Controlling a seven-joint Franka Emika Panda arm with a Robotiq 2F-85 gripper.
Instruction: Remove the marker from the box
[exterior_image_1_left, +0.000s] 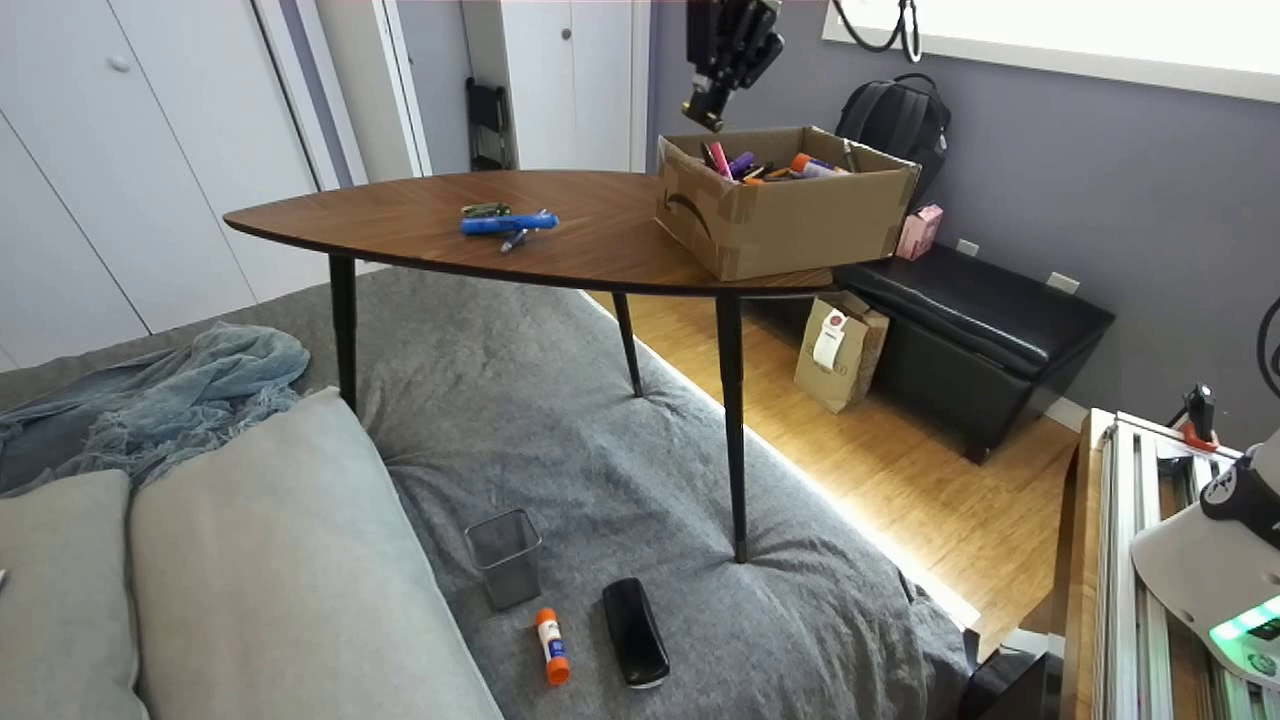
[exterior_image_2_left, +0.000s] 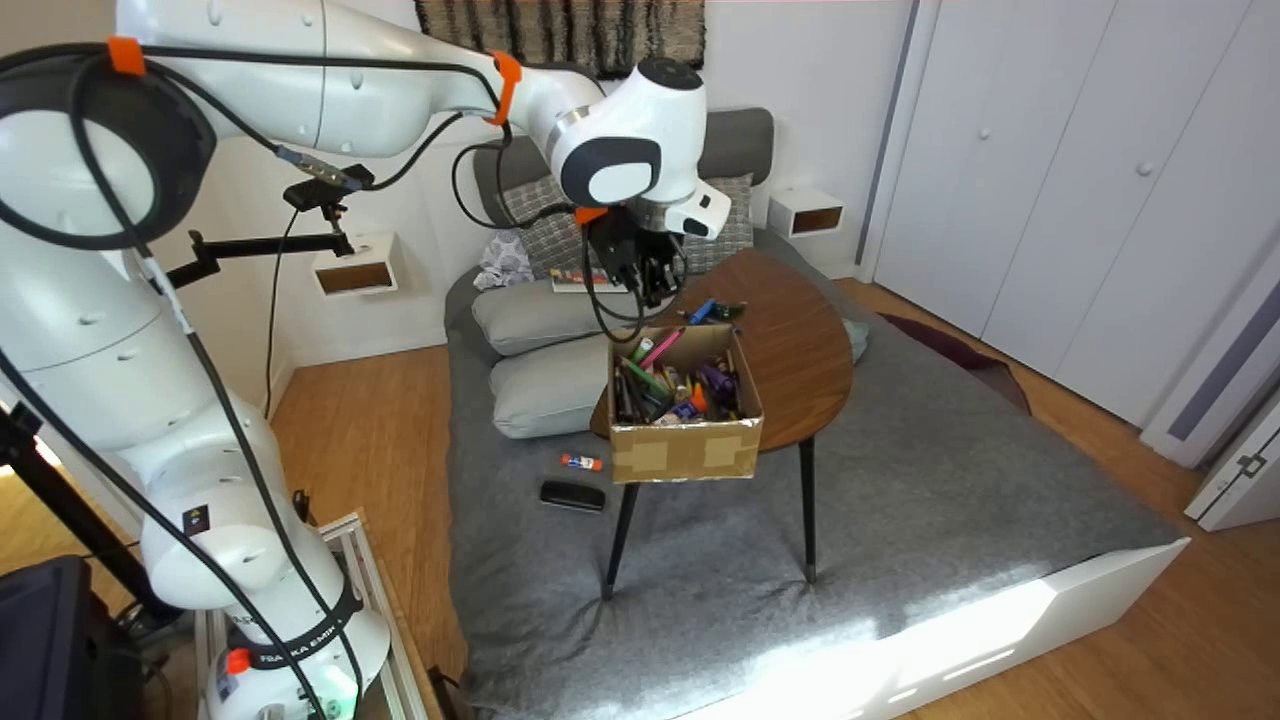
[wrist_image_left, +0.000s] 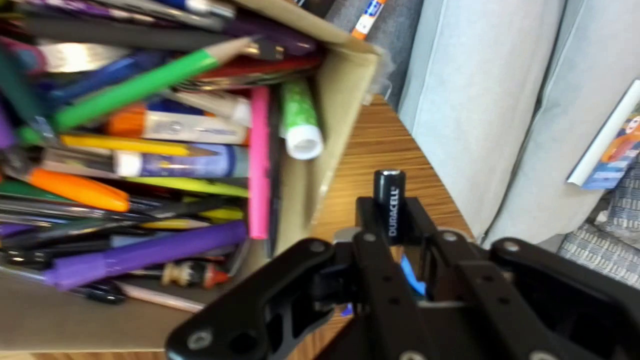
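The marker (exterior_image_1_left: 514, 241), as best it can be told, is the black cylinder held in the gripper, outside the box. A slim, short stick lies on the table (exterior_image_1_left: 600, 190). It is pen-shaped, dark greyish with a paler part, and far shorter than the box. It lies aslant at the front side of a thicker, bright blue pen (exterior_image_1_left: 490, 225), one end close against it; whether the two touch, or the stick runs beneath, cannot be told. Its tip and cap are too small to make out. Behind the blue pen lies a greenish item (exterior_image_1_left: 485, 210).

The gripper (wrist_image_left: 391, 215) is narrow, its jaws clamped on the marker (wrist_image_left: 389, 187): a black cylinder with a silvery end and the white letters DURACELL along its side. In the wrist view it is held just beyond one wall of the box, over the table's wood.

The box, tan and low-walled, stands on the table in both exterior views, well filled. In the wrist view a green pencil (wrist_image_left: 135, 92) lies slantwise on the heap, a pink pen (wrist_image_left: 259, 165) lies crosswise near that same wall, and a green tube (wrist_image_left: 299, 112) with a white end sits beside it. A purple pen (wrist_image_left: 150, 255) and a dark-capped orange pen (wrist_image_left: 80, 190) lie among the rest.

On the bed (exterior_image_1_left: 480, 370) a glue stick (exterior_image_1_left: 552, 648) lies beside a black case (exterior_image_1_left: 636, 632).
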